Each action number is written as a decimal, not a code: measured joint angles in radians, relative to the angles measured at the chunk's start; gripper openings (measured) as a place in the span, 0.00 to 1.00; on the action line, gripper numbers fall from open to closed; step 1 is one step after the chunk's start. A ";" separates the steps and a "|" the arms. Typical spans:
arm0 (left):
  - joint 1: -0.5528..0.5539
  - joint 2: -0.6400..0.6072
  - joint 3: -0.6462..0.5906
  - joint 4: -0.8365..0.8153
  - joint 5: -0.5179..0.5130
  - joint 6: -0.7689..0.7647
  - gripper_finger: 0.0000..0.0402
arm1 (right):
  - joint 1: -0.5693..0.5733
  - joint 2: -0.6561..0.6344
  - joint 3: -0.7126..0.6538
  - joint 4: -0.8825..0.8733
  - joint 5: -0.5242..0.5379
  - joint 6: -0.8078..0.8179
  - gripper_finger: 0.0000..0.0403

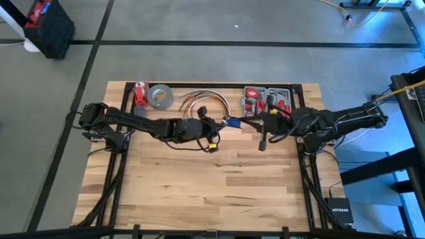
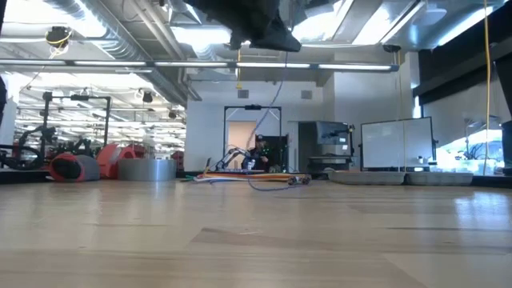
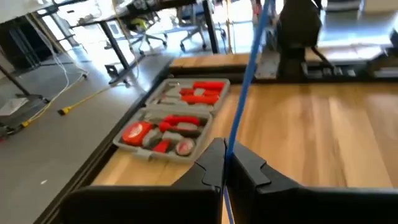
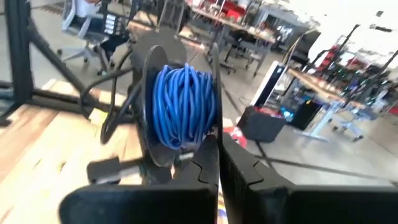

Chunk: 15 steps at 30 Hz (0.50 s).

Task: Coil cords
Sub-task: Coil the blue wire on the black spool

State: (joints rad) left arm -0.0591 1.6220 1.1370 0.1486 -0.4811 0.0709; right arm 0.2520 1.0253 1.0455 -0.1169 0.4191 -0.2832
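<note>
Overhead, both arms meet above the far middle of the tabletop [image 1: 199, 186], where the left claw [image 3: 225, 163] is clenched on a thin blue cord [image 3: 245, 81] that runs taut up and away from its fingertips. Just beside it, the right claw [image 4: 219, 155] has its fingers pressed together on the rim of a black spool wound with blue cord. Beyond the arms, along the far edge, lie an open tool case [image 1: 267, 99], a roll of grey tape [image 1: 159, 96] and an arched bundle of orange cables [image 1: 202, 98].
</note>
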 joint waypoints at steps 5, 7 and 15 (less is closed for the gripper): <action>-0.010 -0.054 -0.001 -0.144 -0.001 0.008 0.00 | 0.000 -0.008 0.001 -0.124 -0.019 0.030 0.01; -0.017 -0.085 -0.001 -0.221 -0.002 0.003 0.00 | 0.000 -0.009 0.001 -0.160 -0.020 0.047 0.01; -0.036 -0.166 -0.003 -0.373 0.003 -0.048 0.00 | -0.003 0.011 0.003 -0.233 -0.019 0.055 0.01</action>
State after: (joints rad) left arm -0.0956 1.4560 1.1340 -0.2246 -0.4781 0.0232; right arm 0.2490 1.0360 1.0483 -0.3498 0.3998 -0.2279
